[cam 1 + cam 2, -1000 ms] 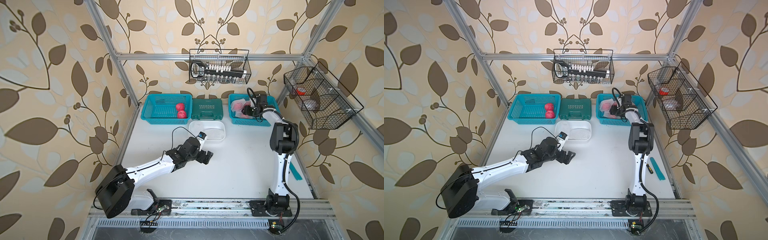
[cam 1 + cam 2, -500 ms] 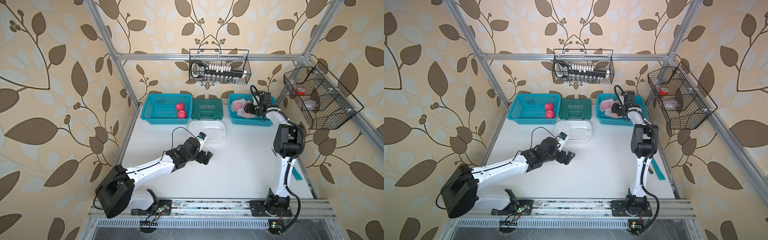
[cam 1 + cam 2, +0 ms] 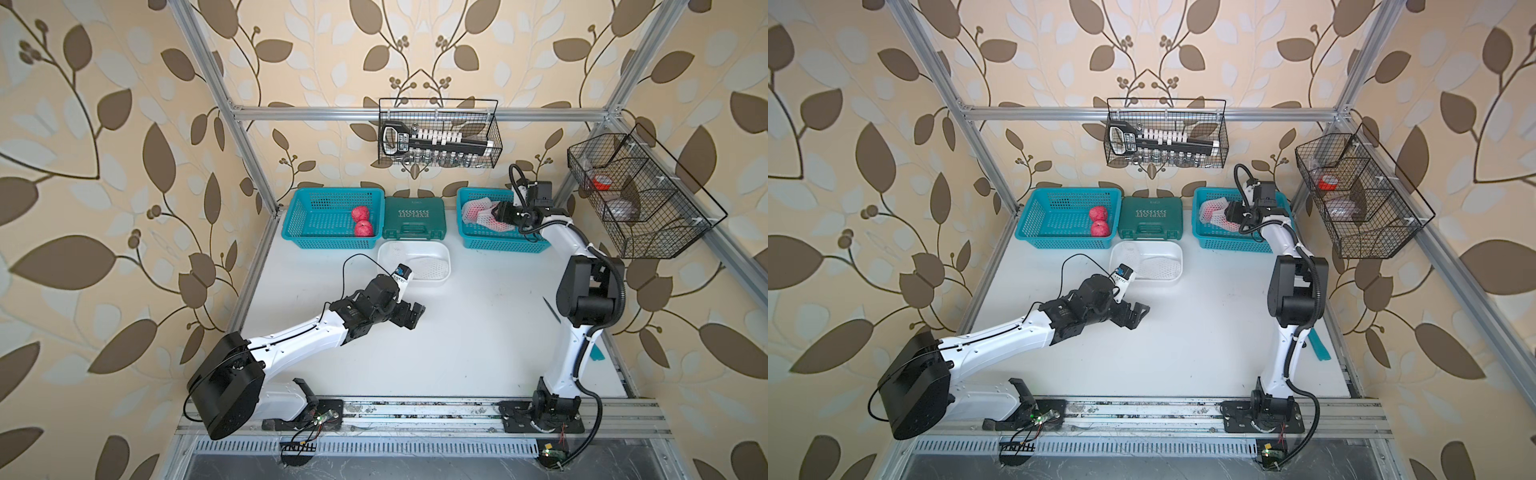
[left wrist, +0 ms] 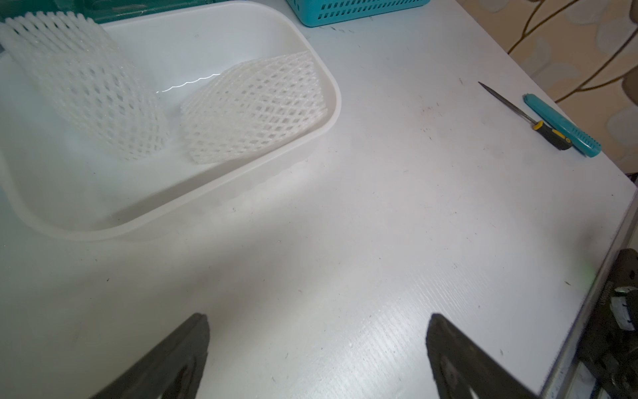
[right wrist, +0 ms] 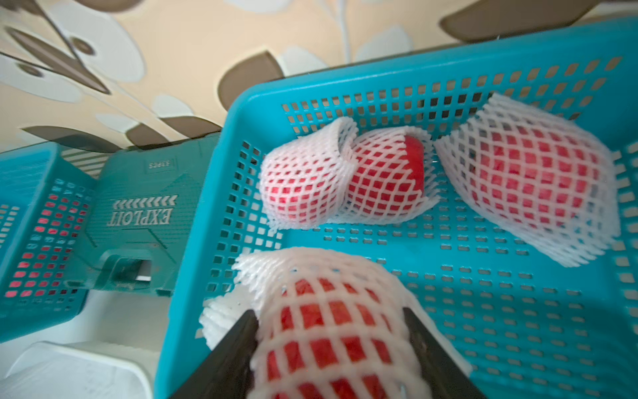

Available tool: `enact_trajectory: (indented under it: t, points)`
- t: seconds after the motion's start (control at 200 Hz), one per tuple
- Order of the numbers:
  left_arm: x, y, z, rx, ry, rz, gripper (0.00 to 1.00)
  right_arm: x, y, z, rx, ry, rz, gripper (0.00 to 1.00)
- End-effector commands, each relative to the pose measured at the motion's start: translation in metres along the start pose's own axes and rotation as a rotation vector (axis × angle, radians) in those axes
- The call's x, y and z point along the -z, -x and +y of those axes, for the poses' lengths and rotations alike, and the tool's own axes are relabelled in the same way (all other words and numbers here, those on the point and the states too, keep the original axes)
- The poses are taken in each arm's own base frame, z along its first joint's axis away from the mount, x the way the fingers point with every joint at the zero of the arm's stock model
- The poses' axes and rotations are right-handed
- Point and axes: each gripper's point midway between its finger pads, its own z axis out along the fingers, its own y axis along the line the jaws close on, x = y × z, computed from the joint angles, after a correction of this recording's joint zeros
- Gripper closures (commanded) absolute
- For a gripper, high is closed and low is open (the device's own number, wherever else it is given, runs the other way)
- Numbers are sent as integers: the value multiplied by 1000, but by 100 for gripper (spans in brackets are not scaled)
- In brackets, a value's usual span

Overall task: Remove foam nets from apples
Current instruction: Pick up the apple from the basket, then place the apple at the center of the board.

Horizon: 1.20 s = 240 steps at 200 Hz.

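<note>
One netted apple (image 5: 333, 349) within right claw (image 5: 330, 312)

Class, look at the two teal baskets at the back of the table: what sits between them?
A closed dark green tool case lettered EXPLOIT sits between the basket holding bare apples and the other basket holding netted apples; both top views show it.

Your nets (image 4: 252, 110) are soft white foam, the tub (image 4: 241, 183) glossy plastic, the table (image 4: 379, 235) matt and scuffed, the basket (image 5: 500, 304) smooth perforated plastic.
</note>
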Motion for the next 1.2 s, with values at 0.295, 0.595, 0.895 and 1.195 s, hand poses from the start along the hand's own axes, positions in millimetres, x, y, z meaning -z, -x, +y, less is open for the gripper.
enact_trajectory:
  t: [0.295, 0.595, 0.895, 1.195]
  points:
    - [10, 19, -5, -18, -8, -79, 1, 93, -7, 75, 18, 131, -111, 38]
    - [20, 5, -1, 6, -32, -147, 1, 153, -116, 161, 75, 315, -57, 39]
    - [33, -15, 7, 45, -64, -249, 1, 179, -223, 213, 113, 491, 48, 39]
    - [51, -26, 26, 119, -105, -375, 1, 151, -289, 222, 169, 443, 121, 40]
